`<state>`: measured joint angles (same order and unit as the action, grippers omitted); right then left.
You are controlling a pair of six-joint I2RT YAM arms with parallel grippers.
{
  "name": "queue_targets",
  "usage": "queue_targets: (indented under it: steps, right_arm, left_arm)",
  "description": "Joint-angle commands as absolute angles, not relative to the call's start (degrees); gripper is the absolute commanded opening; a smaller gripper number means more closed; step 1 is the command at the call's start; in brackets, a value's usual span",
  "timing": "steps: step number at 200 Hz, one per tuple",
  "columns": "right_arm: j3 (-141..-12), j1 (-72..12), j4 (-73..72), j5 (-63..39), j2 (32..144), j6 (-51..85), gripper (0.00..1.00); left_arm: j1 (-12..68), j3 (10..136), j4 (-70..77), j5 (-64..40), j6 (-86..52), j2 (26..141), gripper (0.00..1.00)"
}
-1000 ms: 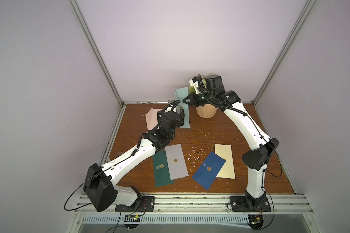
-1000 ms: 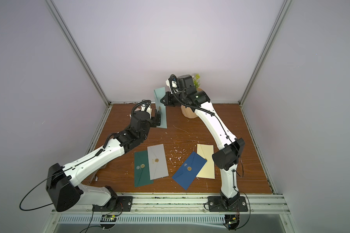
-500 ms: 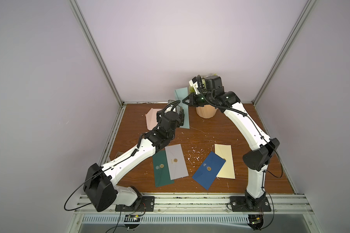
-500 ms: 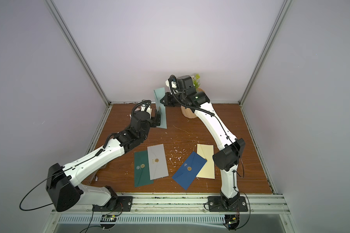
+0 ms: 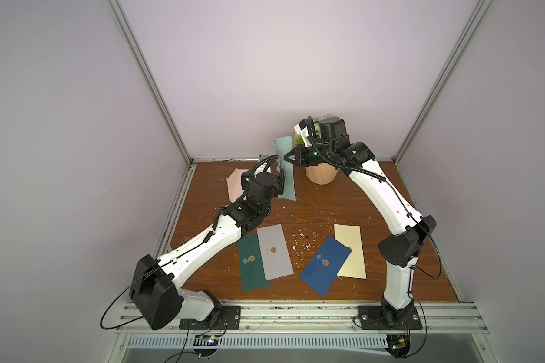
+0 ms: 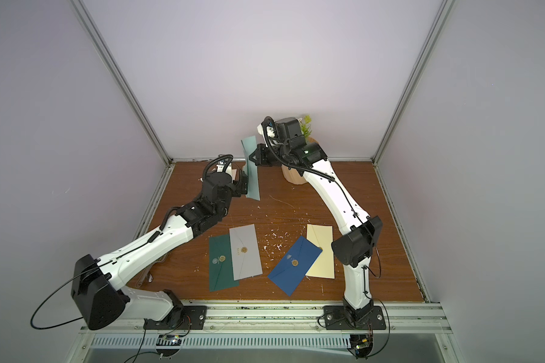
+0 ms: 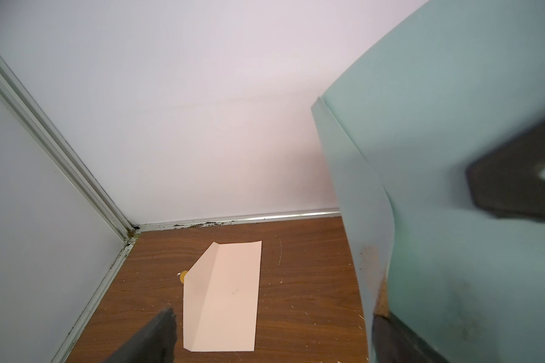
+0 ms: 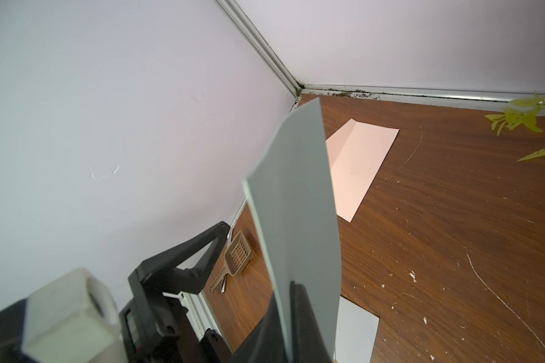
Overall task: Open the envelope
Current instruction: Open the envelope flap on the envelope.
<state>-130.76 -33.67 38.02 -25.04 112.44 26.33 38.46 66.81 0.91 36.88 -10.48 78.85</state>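
A pale teal envelope stands on edge above the back of the table, and my right gripper is shut on its upper part. In the right wrist view the envelope rises out of the shut gripper. My left gripper is wide open beside the envelope's lower half. In the left wrist view the gripper holds nothing. One of its fingers sits at the edge of the flap, which curls away from the envelope's body.
A pink envelope lies flat at the back left. A potted plant stands under the right arm. Dark green, grey, blue and cream envelopes lie nearer the front, among paper scraps. A small scoop lies by the left wall.
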Motion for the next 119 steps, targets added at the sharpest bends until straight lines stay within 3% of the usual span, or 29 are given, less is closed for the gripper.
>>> queue_targets:
  steps: [1, 119]
  right_arm:
    - [-130.7, -34.9, 40.6, -29.3, 109.0, 25.8, 0.00]
    - [-131.0, -34.5, 40.4, -29.3, 108.4, 25.2, 0.00]
  left_arm:
    - [37.3, 68.0, 2.8, 39.0, -10.5, 78.0, 0.98]
    - [34.3, 62.4, 1.1, 40.2, -14.0, 72.9, 0.99]
